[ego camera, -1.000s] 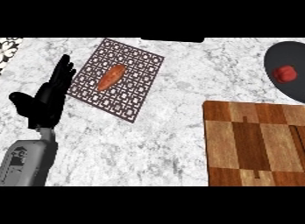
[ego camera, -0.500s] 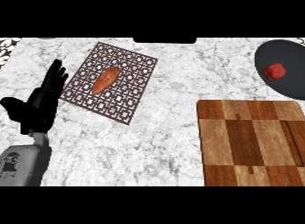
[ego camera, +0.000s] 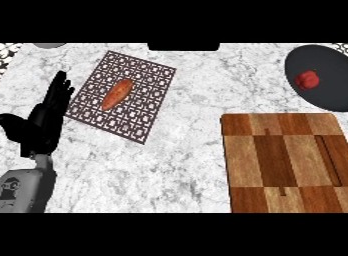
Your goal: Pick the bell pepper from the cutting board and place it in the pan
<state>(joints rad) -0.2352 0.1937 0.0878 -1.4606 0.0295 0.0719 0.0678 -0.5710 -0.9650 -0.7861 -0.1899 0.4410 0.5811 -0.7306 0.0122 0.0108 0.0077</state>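
- The bell pepper lies in the pan at the upper right of the frame, a little left of the pan's middle and nearer its left rim.
- The left hand shows at the left of the frame, well apart from the bell pepper, with most of the counter's width between them.
- This hand is open: its fingers are straight and point up the frame, and the thumb sticks out toward the left edge. It holds nothing.
- Its grey forearm comes up from the lower left corner.
- No right hand shows anywhere in the view.
- The bell pepper is small, red and lumpy, roughly round, with darker folds across its surface. It stands out sharply against the pan's dark, flat inside.
- The pan is dark grey and rounded, and the right edge of the frame cuts it off.
- The cutting board fills the lower right of the frame, just below the pan; it is made of light and dark brown wooden blocks and nothing lies on it.
- A dark lattice mat lies tilted in the upper left centre, just right of the hand's fingertips.
- An orange-red, elongated sweet potato lies slantwise on the mat.
- The counter is white marble with grey veins.
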